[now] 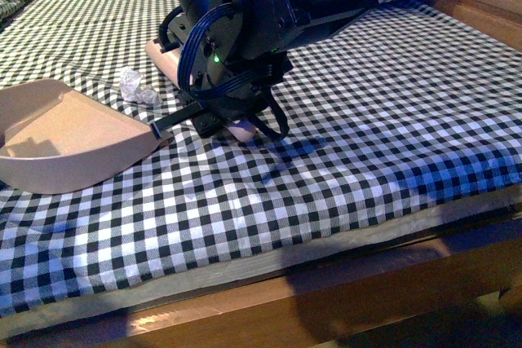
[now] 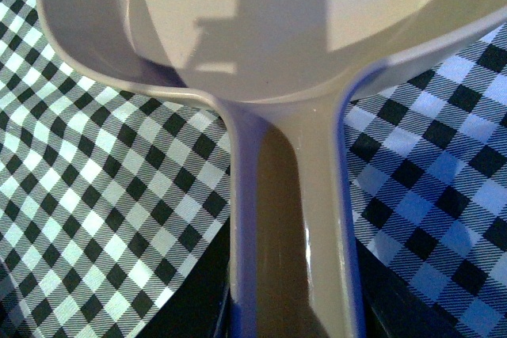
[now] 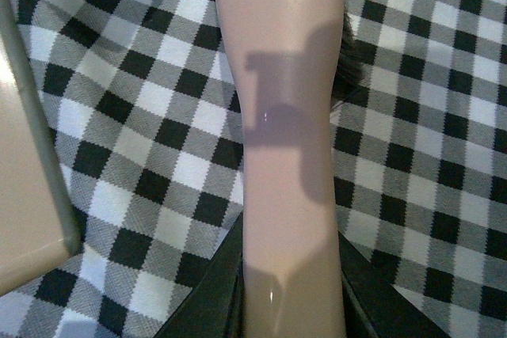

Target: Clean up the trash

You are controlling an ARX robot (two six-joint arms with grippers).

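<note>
Pale pink plastic, the scoop-shaped dustpan (image 1: 65, 140) sits at the left on the black-and-white checked cloth (image 1: 367, 144), its handle running straight into the left gripper (image 2: 289, 306), whose fingers look closed around it, though they sit at the very edge of the wrist picture. Just beyond its open mouth lies the small crumpled whitish wad of trash (image 1: 137, 87), apart from the rim. Right of that, the right gripper (image 3: 289, 306) clasps the pink handle of the brush (image 3: 289, 116) (bristles mostly hidden behind the arm). To sweep well, I judge the pan's lip should stay flat on the cloth while the brush draws the wad gently toward it, low enough not to skip over.
</note>
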